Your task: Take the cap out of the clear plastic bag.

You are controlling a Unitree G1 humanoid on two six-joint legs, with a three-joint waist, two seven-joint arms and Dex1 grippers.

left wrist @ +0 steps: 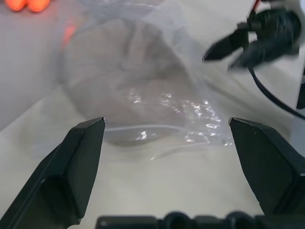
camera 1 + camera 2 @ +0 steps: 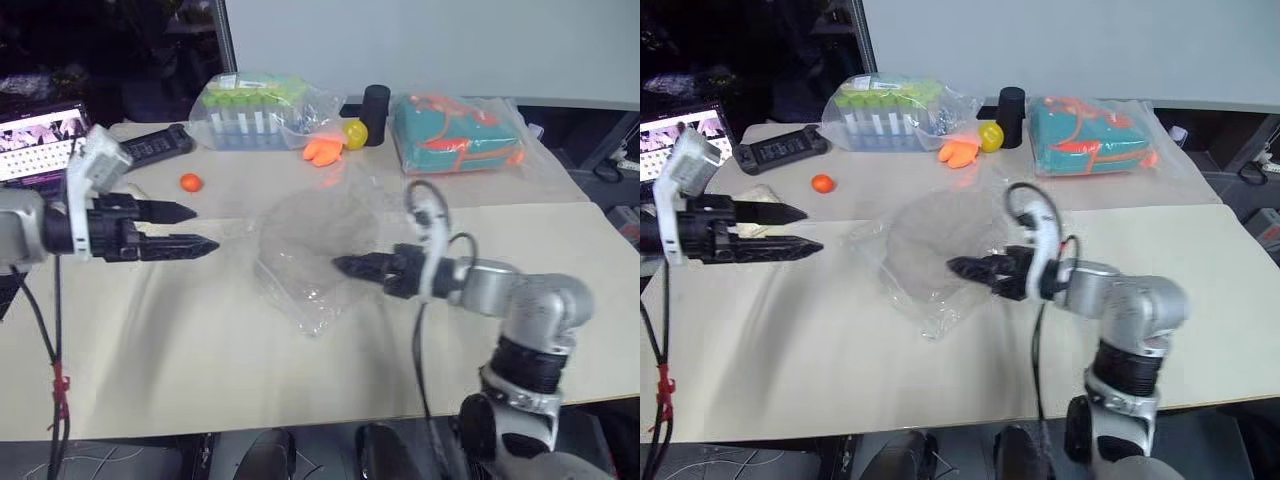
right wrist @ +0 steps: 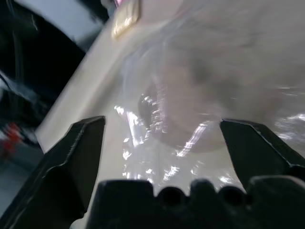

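The clear plastic bag (image 2: 300, 290) lies crinkled in the middle of the beige table (image 2: 200, 350). The tan round cap (image 2: 315, 235) is inside it, seen through the film. My left gripper (image 2: 206, 228) hovers open to the bag's left, pointing at it, with nothing between its fingers. In the left wrist view the cap (image 1: 119, 81) lies ahead between those fingers. My right gripper (image 2: 340, 265) reaches in from the right, its tips over the bag's near right part. The right wrist view shows its fingers (image 3: 81, 143) spread wide and empty over the bagged cap (image 3: 214, 86).
Along the far edge stand a bag of green-capped tubes (image 2: 250, 108), a black cylinder (image 2: 376, 112), a yellow ball (image 2: 354, 133), an orange item (image 2: 322, 150) and a bag with a teal-and-orange item (image 2: 455, 135). A small orange ball (image 2: 190, 182) and black remote (image 2: 155, 145) lie at far left.
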